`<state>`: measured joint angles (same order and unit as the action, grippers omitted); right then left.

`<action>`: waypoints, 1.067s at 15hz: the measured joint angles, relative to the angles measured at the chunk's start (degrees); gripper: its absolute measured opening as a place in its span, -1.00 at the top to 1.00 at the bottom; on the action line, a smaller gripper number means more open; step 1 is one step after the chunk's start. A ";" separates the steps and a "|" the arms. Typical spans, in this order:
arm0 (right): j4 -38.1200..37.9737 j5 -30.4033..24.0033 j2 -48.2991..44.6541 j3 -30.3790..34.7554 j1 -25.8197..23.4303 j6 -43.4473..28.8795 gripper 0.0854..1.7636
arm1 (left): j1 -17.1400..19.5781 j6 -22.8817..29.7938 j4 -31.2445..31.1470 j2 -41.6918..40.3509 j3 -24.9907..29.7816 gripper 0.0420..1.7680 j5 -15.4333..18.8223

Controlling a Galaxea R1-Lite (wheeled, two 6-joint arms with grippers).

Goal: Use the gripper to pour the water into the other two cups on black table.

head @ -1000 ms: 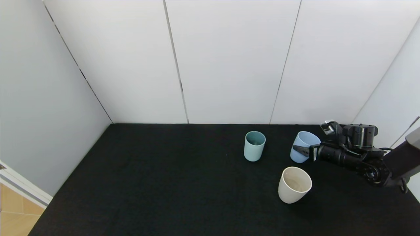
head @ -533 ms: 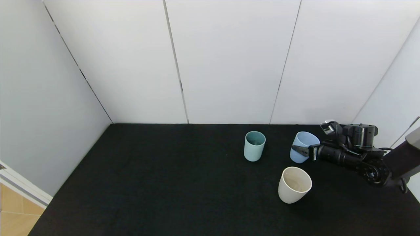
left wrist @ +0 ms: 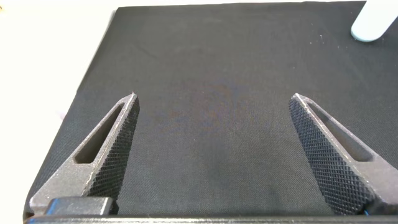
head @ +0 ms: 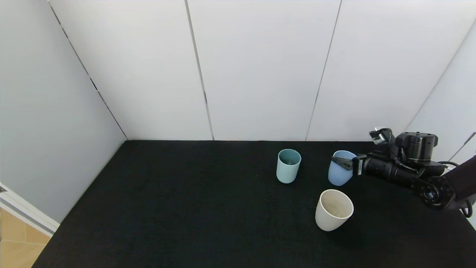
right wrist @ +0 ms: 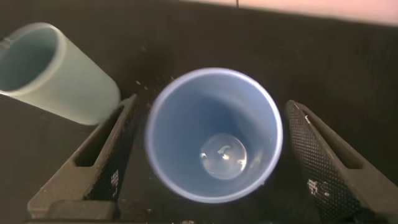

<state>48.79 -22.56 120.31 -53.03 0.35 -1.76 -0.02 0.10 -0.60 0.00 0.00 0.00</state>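
Note:
The slim teal-green cup (head: pixel 288 165) stands upright on the black table (head: pixel 186 208). The cream cup (head: pixel 333 209) stands nearer, to its right. The light blue cup (head: pixel 340 173) stands upright right of the teal cup. My right gripper (head: pixel 344 163) is open around its rim. In the right wrist view the light blue cup (right wrist: pixel 214 134) sits between the spread fingers (right wrist: pixel 323 162) of my right gripper (right wrist: pixel 211 102), with a gap on one side. A little clear water (right wrist: pixel 222 155) glints at its bottom, and the teal cup (right wrist: pixel 56 71) is beside it. My left gripper (left wrist: pixel 212 96) is open and empty over bare table.
White wall panels (head: pixel 260 74) close the back and both sides of the table. The table's left edge (head: pixel 74 208) drops to a wooden floor. A pale cup base (left wrist: pixel 373 25) shows far off in the left wrist view.
The light blue cup went from tilted toward the right gripper to upright on the table. The right gripper and arm rose slightly and shifted right.

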 joint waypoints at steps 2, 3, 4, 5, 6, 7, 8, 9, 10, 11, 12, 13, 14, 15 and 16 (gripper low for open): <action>-0.09 0.00 -2.78 0.80 0.17 -0.26 -0.90 | 0.00 -0.02 -0.02 0.00 0.00 -0.94 0.00; -0.15 0.00 -4.30 1.27 0.38 -0.66 -0.90 | 0.02 0.00 -0.02 0.00 0.00 -0.94 0.00; -0.48 0.16 -5.97 1.66 0.61 -0.99 -0.90 | 0.00 -0.02 -0.02 0.02 0.00 -0.94 0.00; -2.01 0.57 -7.94 2.01 0.91 -1.16 -0.90 | 0.00 0.00 -0.02 0.02 0.00 -0.94 0.00; -3.89 1.35 -9.90 2.21 1.27 -1.19 -0.91 | 0.00 0.00 -0.02 0.02 0.00 -0.94 0.00; -6.01 2.61 -12.12 2.38 1.66 -1.24 -0.91 | 0.00 -0.02 -0.02 0.05 0.00 -0.94 0.00; -8.16 4.51 -14.60 2.56 2.12 -1.24 -0.91 | 0.02 -0.02 -0.02 0.05 0.00 -0.94 0.00; -9.92 6.63 -17.01 2.73 2.49 -1.18 -0.91 | 0.02 -0.02 -0.02 0.05 0.00 -0.94 0.00; -11.80 8.81 -19.52 2.89 2.73 -1.00 -0.92 | 0.02 0.00 0.00 0.05 0.00 -0.94 0.00; -14.36 10.83 -22.43 3.08 2.80 -0.66 -0.92 | 0.02 0.01 -0.02 0.05 0.00 -0.94 0.00; -17.07 12.34 -25.33 3.32 2.73 -0.20 -0.92 | 0.02 -0.02 -0.02 0.05 0.00 -0.94 0.02; -19.63 13.56 -28.68 3.84 2.49 0.24 -0.92 | 0.02 -0.02 -0.02 0.05 0.00 -0.94 0.00; -21.46 14.34 -31.94 4.68 2.21 0.60 -0.92 | 0.02 -0.02 -0.02 0.05 0.00 -0.94 0.00; -23.10 15.24 -35.33 5.92 1.88 1.05 -0.92 | 0.02 -0.02 0.00 0.05 0.00 -0.94 0.00; -24.32 16.40 -38.80 7.55 1.65 1.54 -0.92 | 0.02 0.01 0.00 0.05 0.00 -0.94 0.00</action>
<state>24.47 -6.17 81.51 -45.48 2.00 -0.22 0.00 0.11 -0.60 0.05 0.00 0.00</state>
